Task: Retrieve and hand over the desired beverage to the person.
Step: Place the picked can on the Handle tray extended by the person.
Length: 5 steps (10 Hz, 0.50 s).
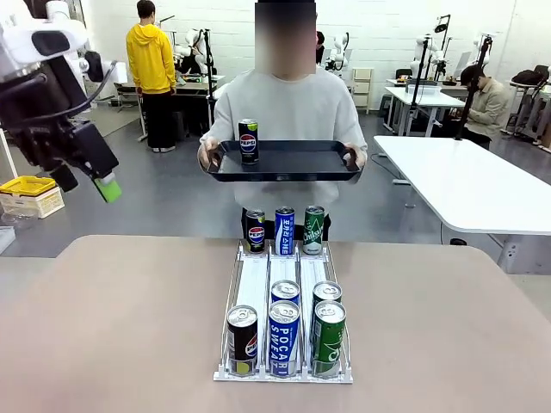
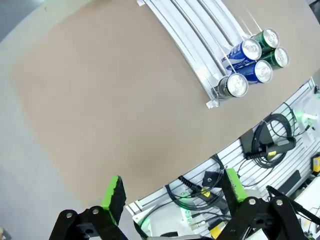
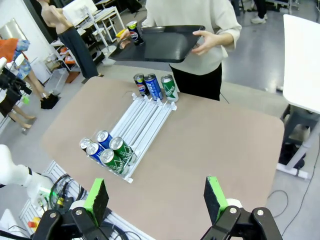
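The person (image 1: pixel 288 107) in a light grey sweatshirt stands at the far side, both hands holding a black tray (image 1: pixel 297 163). A black Pepsi can (image 1: pixel 248 140) stands upright on the tray's left end, also seen as the Pepsi can (image 3: pixel 133 31) in the right wrist view. On the table a white wire rack (image 1: pixel 282 280) holds cans: three at its far end and several at its near end (image 1: pixel 284 331). My left gripper (image 1: pixel 96 182) hangs open high at the left, well clear of the rack; its own view shows the left gripper (image 2: pixel 174 189) empty. My right gripper (image 3: pixel 156 194) is open and empty above the table's near edge.
A white table (image 1: pixel 469 185) stands at the right behind the work table. A yellow box (image 1: pixel 27 191) sits on the floor at the left. A person in a yellow hoodie (image 1: pixel 151 60) stands far back. Cables and a slatted panel (image 2: pixel 260 145) lie below the table's near edge.
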Each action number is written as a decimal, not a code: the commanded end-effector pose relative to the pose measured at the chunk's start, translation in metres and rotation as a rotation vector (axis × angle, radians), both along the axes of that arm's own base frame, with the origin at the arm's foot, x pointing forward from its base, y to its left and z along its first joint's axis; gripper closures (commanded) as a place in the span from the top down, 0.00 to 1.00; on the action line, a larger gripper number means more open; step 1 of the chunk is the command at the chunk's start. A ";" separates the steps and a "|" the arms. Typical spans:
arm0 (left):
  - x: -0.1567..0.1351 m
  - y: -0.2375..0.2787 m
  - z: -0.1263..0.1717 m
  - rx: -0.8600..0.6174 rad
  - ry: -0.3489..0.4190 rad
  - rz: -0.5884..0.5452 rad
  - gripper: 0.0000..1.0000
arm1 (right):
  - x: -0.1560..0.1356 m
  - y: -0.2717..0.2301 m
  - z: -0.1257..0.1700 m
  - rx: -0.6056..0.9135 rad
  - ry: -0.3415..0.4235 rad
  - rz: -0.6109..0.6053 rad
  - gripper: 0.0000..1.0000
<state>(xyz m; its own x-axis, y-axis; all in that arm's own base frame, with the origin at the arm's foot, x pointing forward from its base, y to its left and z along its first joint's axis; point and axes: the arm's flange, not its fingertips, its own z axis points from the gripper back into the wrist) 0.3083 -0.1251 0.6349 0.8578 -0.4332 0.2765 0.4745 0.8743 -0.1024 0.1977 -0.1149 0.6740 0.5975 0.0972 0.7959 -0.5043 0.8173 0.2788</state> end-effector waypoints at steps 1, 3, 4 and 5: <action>0.009 -0.008 0.000 -0.021 0.048 0.057 1.00 | 0.001 0.002 -0.001 0.007 -0.001 0.012 1.00; 0.000 0.000 0.000 0.000 0.000 0.000 1.00 | 0.001 0.002 -0.001 0.007 -0.001 0.012 1.00; 0.000 0.000 0.000 0.000 0.000 0.000 1.00 | 0.001 0.002 -0.001 0.007 -0.001 0.012 1.00; 0.000 0.000 0.000 0.000 0.000 0.000 1.00 | 0.001 0.002 -0.001 0.007 -0.001 0.012 1.00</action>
